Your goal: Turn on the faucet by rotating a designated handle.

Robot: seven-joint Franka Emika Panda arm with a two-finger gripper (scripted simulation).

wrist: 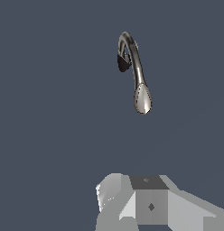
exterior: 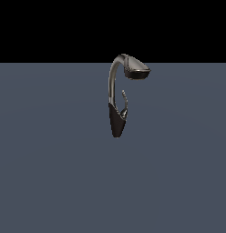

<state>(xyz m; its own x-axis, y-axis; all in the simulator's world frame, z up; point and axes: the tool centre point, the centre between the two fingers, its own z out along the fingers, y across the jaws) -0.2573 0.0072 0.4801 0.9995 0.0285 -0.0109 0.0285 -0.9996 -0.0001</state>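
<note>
The faucet stands on the flat grey floor, with a blackish cone base, an arched silver neck and a wide spray head pointing to the exterior view's right. The handle is a thin curved lever rising from the base, beside the neck on the spray-head side. The arm and gripper do not show in the exterior view. In the wrist view the faucet is seen from above, well apart from my gripper, whose grey parts fill the lower edge. The handle is too small to make out there. Nothing is held.
The grey floor stretches flat around the faucet in both views. A black background lies beyond its far edge in the exterior view. No other objects show.
</note>
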